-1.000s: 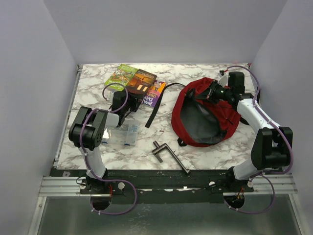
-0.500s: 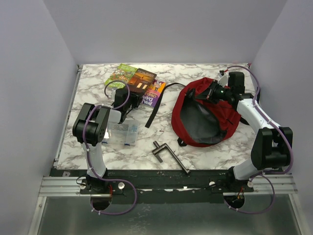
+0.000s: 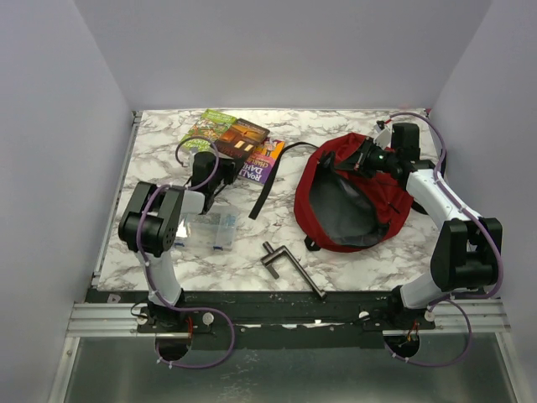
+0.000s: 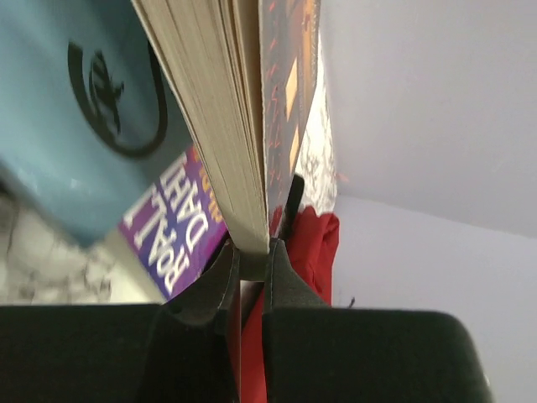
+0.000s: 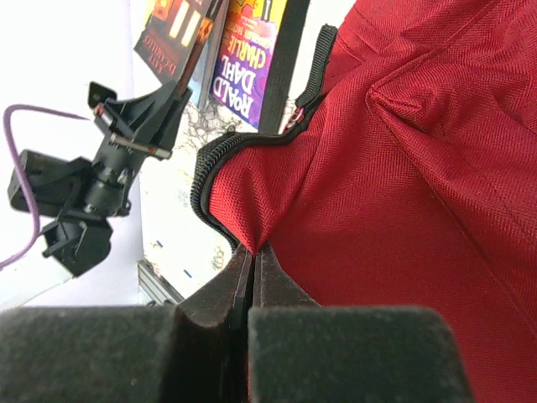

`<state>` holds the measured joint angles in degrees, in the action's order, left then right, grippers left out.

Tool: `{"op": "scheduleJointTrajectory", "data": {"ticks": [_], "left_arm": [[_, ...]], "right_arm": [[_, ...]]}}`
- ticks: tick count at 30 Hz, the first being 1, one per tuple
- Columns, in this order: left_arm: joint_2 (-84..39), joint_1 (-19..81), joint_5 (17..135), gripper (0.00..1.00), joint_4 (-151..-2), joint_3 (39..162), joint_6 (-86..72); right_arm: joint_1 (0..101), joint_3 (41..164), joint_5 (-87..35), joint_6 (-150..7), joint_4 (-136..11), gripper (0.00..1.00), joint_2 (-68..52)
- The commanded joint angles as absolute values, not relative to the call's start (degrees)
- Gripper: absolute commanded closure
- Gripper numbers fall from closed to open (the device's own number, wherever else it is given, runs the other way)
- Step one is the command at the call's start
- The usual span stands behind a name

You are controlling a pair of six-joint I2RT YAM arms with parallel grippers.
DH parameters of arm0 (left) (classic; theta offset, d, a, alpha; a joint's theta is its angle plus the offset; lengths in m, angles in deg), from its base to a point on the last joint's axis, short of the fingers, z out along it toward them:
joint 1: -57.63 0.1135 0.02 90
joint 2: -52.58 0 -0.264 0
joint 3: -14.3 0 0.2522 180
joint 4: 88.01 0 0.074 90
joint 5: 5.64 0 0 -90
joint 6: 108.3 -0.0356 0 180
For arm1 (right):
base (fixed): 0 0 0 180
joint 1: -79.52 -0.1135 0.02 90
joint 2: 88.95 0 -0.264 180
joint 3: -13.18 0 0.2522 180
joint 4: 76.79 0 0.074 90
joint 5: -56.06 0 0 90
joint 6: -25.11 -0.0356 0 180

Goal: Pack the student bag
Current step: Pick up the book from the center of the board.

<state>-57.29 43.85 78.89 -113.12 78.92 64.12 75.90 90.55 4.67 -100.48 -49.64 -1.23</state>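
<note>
Packing is barely started: the student bag (image 3: pixel 352 201) lies open near the tabletop's (image 3: pixel 218 269) far-right corner, seemingly empty. The right gripper (image 5: pixel 252 260) holds its zipper rim open, and the left gripper (image 4: pixel 249 264) is clamped on the dark book's (image 4: pixel 243 126) edge — not yet lifted in.

The student bag (image 5: pixel 419 168) is matt, coarse-woven red cloth with a smoother grey lining. The counter (image 3: pixel 210 264) is smooth and marble-patterned. The book (image 4: pixel 239 117) has rough paper pages under a glossy cover.
</note>
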Motion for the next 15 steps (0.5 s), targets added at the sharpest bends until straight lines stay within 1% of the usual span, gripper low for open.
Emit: {"op": "scheduleJointTrajectory", "data": {"ticks": [1,5,8,11,15], "left_arm": [[-46.53,43.98,69.75,1.00,-113.39,72.34,60.53],[-36.29,44.30,62.86,1.00,-113.61,66.38,62.15],[-28.14,44.34,58.91,1.00,-111.78,64.93,61.42],[-21.21,44.19,55.55,1.00,-104.69,66.13,57.72],[-12.88,43.45,53.88,1.00,-94.43,67.64,50.00]], "right_arm": [[76.11,92.07,6.55,-101.52,-51.40,0.99,-2.91],[76.09,92.24,3.89,-103.65,-51.83,0.99,-2.47],[76.11,90.76,1.93,-110.33,-56.10,1.00,-2.86],[76.10,89.90,-0.09,-118.39,-61.08,0.99,-3.32],[76.13,91.83,-5.73,-127.70,-61.15,0.99,-3.67]]}}
